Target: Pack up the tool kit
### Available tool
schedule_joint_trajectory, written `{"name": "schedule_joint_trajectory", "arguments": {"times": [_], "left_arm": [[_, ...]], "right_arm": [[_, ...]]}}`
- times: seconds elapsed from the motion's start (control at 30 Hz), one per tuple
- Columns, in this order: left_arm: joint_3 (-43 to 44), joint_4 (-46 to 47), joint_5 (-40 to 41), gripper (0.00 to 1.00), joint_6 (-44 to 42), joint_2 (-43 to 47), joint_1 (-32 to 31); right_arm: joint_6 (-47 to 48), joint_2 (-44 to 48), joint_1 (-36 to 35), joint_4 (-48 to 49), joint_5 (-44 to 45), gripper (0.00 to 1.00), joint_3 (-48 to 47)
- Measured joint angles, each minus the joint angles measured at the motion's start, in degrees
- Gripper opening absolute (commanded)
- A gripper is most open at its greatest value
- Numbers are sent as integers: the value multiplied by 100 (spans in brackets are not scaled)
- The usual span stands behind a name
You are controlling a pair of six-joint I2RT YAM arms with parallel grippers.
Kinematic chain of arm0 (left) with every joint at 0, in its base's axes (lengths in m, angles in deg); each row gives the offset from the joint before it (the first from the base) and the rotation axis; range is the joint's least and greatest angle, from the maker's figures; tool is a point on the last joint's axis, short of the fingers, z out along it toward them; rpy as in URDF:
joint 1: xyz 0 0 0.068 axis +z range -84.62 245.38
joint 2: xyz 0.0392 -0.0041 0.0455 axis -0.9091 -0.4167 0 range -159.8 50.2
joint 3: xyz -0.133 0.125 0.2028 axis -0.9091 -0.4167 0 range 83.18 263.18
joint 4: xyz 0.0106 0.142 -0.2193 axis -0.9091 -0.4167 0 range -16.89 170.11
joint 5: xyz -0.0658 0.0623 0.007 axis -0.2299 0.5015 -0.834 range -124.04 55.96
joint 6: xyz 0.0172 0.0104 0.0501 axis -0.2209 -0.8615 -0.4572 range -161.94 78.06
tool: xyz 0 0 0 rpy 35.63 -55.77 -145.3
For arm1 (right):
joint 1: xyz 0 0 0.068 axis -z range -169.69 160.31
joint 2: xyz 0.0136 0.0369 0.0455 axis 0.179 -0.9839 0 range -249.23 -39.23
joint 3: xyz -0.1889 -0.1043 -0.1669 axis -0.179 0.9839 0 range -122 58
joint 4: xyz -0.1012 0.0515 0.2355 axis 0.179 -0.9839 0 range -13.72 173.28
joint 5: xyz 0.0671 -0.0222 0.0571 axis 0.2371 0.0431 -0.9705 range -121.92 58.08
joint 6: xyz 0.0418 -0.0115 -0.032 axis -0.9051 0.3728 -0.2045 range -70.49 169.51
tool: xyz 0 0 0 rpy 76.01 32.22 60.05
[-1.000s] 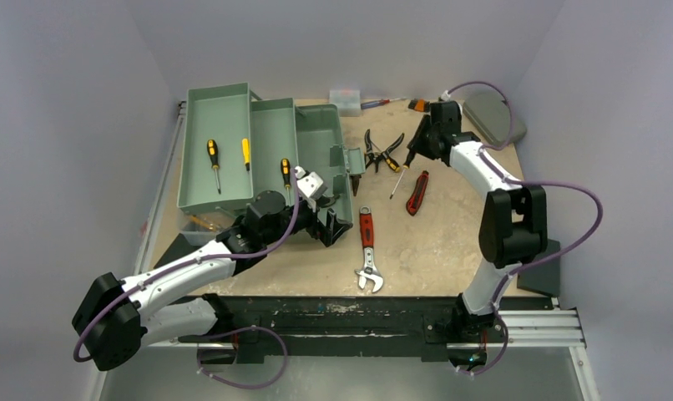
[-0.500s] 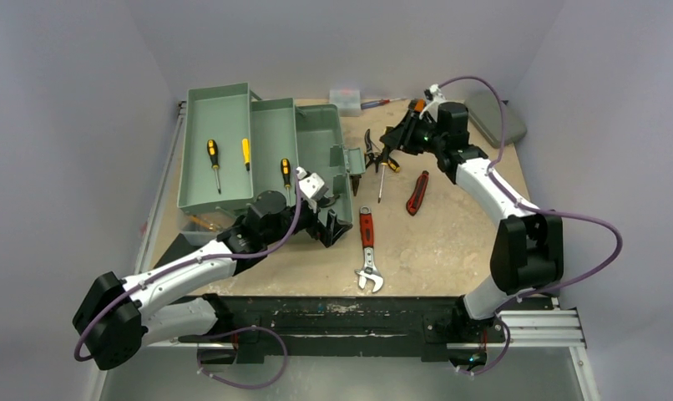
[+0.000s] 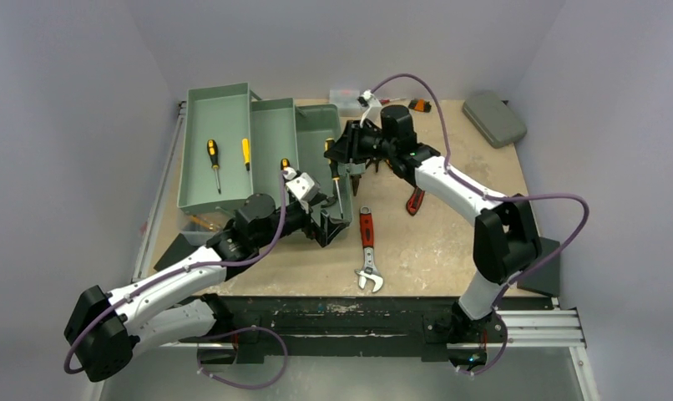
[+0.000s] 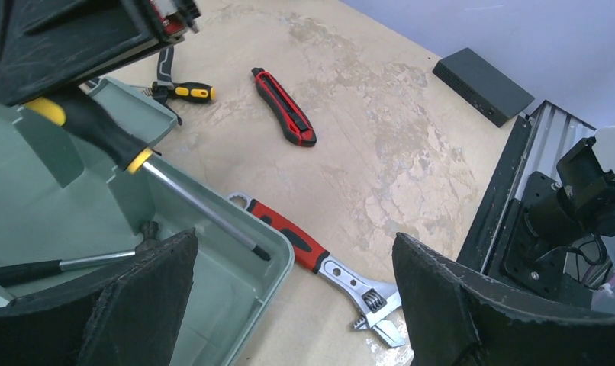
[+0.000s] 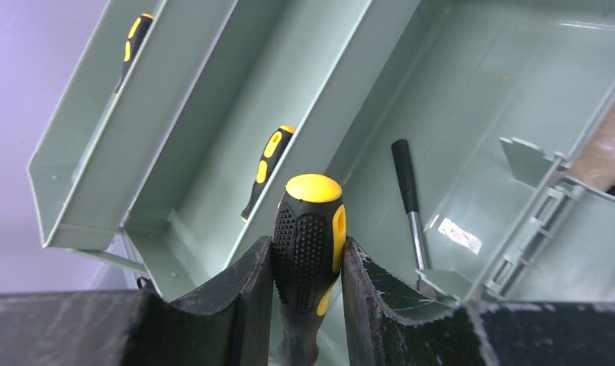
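Observation:
The grey-green toolbox lies open at the back left, its fold-out trays spread to the left. My right gripper is shut on a black-and-yellow screwdriver and holds it over the box's main compartment; in the right wrist view the handle sits between the pads. My left gripper is open and empty at the box's front right corner. The held screwdriver's shaft points into the box. Three screwdrivers lie in the trays. A black-handled tool lies inside.
On the table right of the box lie a red-handled adjustable wrench, a red-black utility knife and pliers. A small flat grey case sits at the back right, and a small clear box at the back.
My right arm has swung left with the screwdriver, from beside the pliers to over the open toolbox. My left arm has shifted slightly and stays at the box's corner.

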Motion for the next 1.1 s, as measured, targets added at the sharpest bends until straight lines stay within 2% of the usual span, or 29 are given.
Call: {"name": "schedule_joint_trajectory", "arguments": {"times": [0.2, 0.3, 0.4, 0.5, 0.57, 0.67, 0.8, 0.87, 0.93, 0.97, 1.1], "left_arm": [[-57, -20, 2, 95, 0, 31, 2], [-57, -20, 4, 95, 0, 7, 0], [-57, -24, 17, 95, -2, -59, 0], [-57, -26, 37, 95, -2, -96, 2], [-57, -26, 48, 95, -2, -111, 2], [-57, -26, 55, 95, -4, -127, 0], [-59, -26, 59, 95, -4, -127, 0], [-61, -24, 83, 95, -2, -125, 0], [-76, -26, 114, 95, 0, -105, 2], [-90, -31, 146, 95, 0, -81, 0], [-101, -136, 251, 94, 52, 13, 0]], "right_arm": [[-111, -752, -295, 96, 114, 21, -415], [-136, -1075, -398, 96, 258, 33, -592], [-157, -1220, -459, 70, 396, 57, -614], [-146, -1248, -463, 15, 549, 65, -623], [-111, -1217, -461, -26, 671, 67, -632], [-17, -1062, -455, -164, 839, 68, -632], [177, -619, -452, -426, 1128, 76, -621], [308, -254, -452, -531, 1329, 83, -555], [448, 129, -452, -636, 1591, 96, -431], [520, 350, -452, -713, 1770, 99, -343], [737, 1088, -442, -1038, 2649, 99, 2]]}}
